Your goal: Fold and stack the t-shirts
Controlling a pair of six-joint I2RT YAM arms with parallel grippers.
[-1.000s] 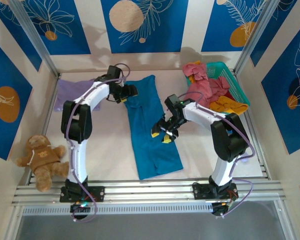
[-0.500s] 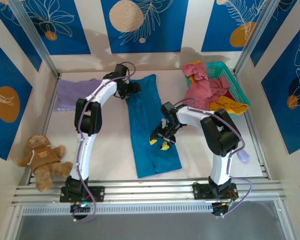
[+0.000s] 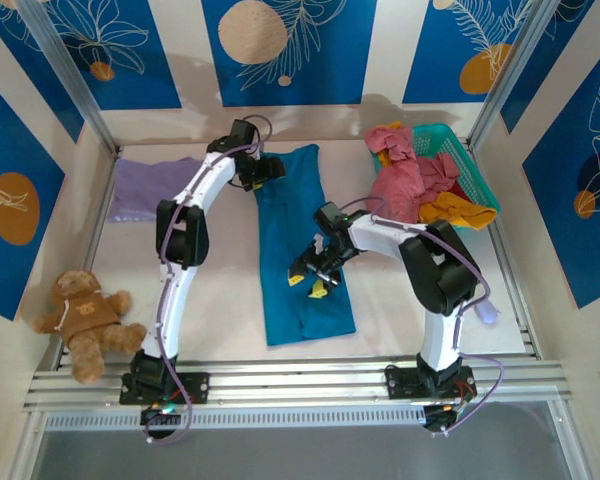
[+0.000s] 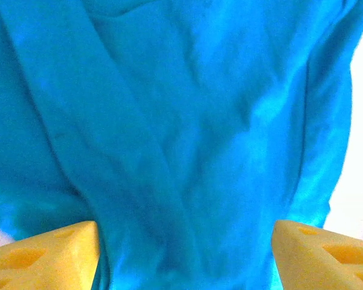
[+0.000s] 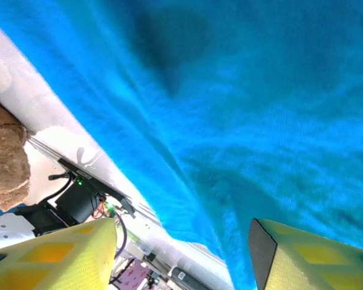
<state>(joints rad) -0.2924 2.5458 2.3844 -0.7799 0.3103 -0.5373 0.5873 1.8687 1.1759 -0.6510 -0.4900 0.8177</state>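
left gripper [image 4: 184,257]: released, yellow fingers [image 4: 45,254] spread wide, nothing between them; over the far left corner of the teal t-shirt [image 3: 302,250]
right gripper [image 5: 181,244]: released, fingers [image 5: 54,257] apart, nothing pinched; over the teal t-shirt's middle, toward its right edge
teal t-shirt: flat on the table [image 3: 225,300], folded into a long strip running near to far, some creases
in the way: both arms reach over the teal t-shirt and cover parts of it in the top view
lavender t-shirt [image 3: 145,185]: left of the teal one, apart from it, lying flat at the far left
pink t-shirts [image 3: 400,180]: heaped right of the teal one, spilling over the basket's near rim
orange t-shirt [image 3: 458,210]: in the same heap, on the side away from the teal one
basket [image 3: 472,165]: turquoise mesh, well right of the teal t-shirt
teddy bear [image 3: 85,312]: brown, well left of the teal t-shirt's near end
count: 2 grippers, 1 teal, 1 lavender, 1 orange, 1 basket, 1 bear; pink ones too tangled to count
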